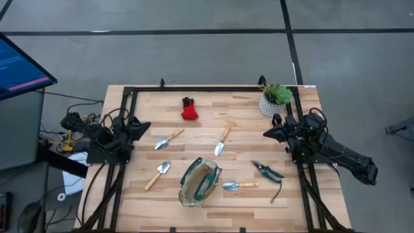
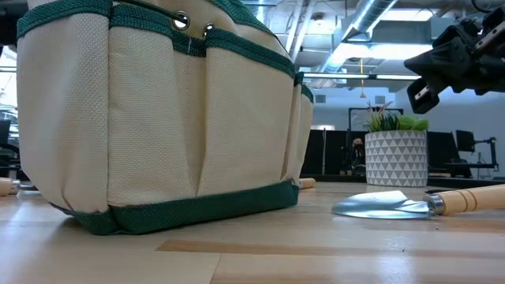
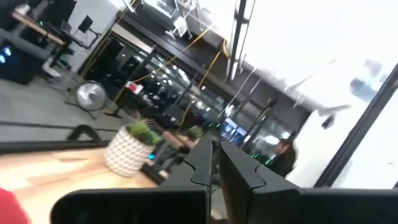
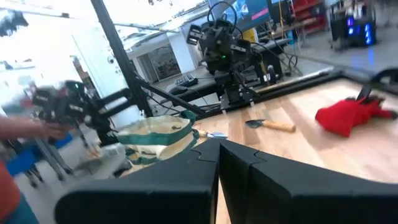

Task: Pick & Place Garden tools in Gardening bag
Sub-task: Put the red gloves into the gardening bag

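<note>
The bag (image 1: 199, 182) stands at the table's (image 1: 213, 197) near edge, centre. Four trowels lie around it: one (image 1: 240, 186) just right of it, one (image 1: 157, 175) to its left, two (image 1: 169, 139) (image 1: 222, 140) beyond it. The shears (image 1: 268, 171) lie to the right; the red item (image 1: 189, 110) sits towards the far edge. Left gripper (image 1: 145, 126) and right gripper (image 1: 268, 133) hover at their sides, fingers closed together, holding nothing.

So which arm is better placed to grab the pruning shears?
The right. The pruning shears lie on the right side of the table, just below the right pincer; the left pincer sits across the table, beyond the gardening bag.
</note>
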